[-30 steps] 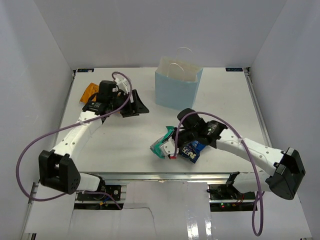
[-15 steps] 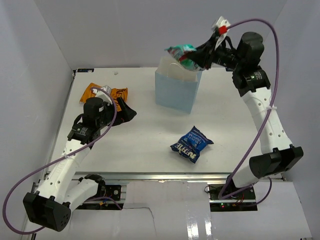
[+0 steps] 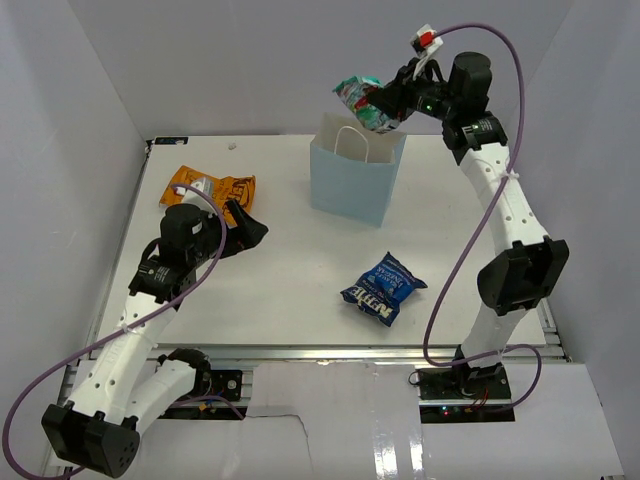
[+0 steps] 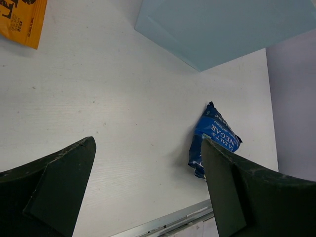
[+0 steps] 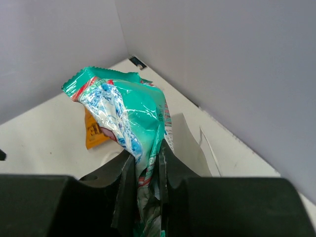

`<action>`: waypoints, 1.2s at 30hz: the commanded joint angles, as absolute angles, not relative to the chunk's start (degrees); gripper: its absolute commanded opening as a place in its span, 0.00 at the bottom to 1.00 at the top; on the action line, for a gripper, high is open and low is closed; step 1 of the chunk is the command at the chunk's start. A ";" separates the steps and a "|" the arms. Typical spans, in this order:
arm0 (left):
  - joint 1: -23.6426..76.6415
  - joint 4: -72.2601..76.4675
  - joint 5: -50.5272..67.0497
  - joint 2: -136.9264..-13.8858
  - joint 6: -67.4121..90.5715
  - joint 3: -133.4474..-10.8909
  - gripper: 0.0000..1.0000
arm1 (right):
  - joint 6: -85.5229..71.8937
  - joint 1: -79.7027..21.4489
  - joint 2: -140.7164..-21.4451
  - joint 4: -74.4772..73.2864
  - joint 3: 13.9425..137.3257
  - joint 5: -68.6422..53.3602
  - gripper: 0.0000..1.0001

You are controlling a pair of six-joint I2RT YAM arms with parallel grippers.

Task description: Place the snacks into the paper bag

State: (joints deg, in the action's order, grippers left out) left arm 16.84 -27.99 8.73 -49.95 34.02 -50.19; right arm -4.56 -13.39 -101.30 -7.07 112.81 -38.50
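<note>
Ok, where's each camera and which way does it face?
Top external: above, behind the robot, looking down at the white table; both arms.
Left wrist: low, looks past its open left claw at the crinkly blue chip bag.
Right wrist: raised, looks along the right claw shut on the crinkly teal-white pouch.
Shared: top and left wrist, that chip bag.

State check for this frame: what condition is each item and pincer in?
paper bag: upright, top open
teal-white pouch: gripped aloft above bag, not inside
blue chip bag: lying on table
orange chip bag: lying on table
left pincer: open, empty
right pincer: shut on the pouch
</note>
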 commanded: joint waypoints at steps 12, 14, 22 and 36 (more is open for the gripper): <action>16.79 -29.00 7.38 -48.16 34.89 -48.52 0.98 | 9.14 -14.51 -101.43 -15.99 112.59 -36.91 0.64; 16.79 -28.92 7.47 -48.08 34.80 -48.52 0.98 | 7.13 -13.28 -98.98 -16.17 112.76 -37.79 0.68; 16.87 -28.74 6.33 -46.58 34.89 -48.61 0.98 | 20.87 -0.71 -84.66 -24.58 96.97 -64.39 0.88; 16.79 -27.33 8.70 -45.88 37.18 -44.12 0.98 | 104.58 -13.87 -63.73 -57.94 50.38 -34.39 0.91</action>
State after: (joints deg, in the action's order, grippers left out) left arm 16.84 -28.27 7.66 -46.65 36.45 -44.49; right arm 91.26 -10.83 -68.88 -60.47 53.82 -41.45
